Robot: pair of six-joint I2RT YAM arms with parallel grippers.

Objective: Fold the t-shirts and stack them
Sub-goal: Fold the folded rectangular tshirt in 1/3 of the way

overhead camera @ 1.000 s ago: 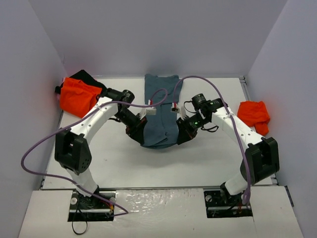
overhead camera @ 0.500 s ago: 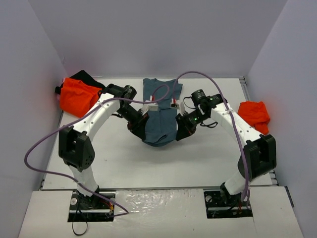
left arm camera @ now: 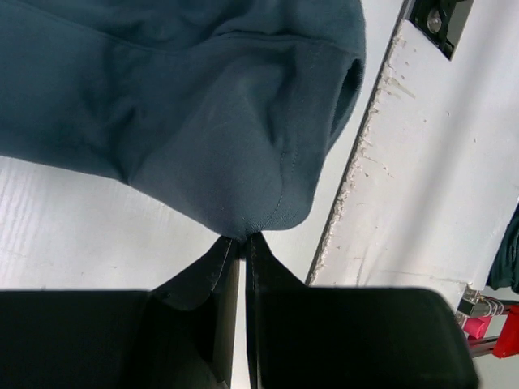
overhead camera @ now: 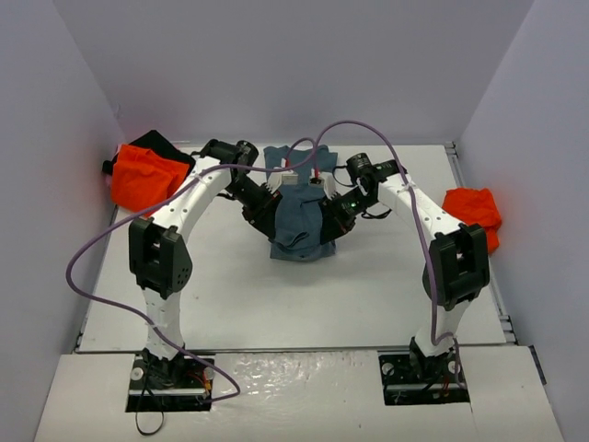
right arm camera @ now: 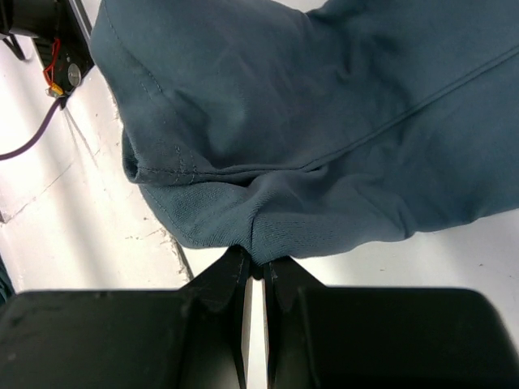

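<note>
End effectors, left [left arm camera: 241, 237] and right [right arm camera: 255, 263], clamped on t-shirt [overhead camera: 296, 230]

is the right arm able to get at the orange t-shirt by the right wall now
Probably not yet: the right fingers are shut on the slate-blue t-shirt. The orange t-shirt lies uncovered beside that arm, so the way looks free once they let go.

On my screen: pale lilac walls [overhead camera: 294, 64] closing round a white table [overhead camera: 304, 295] on three sides, light soft.
</note>
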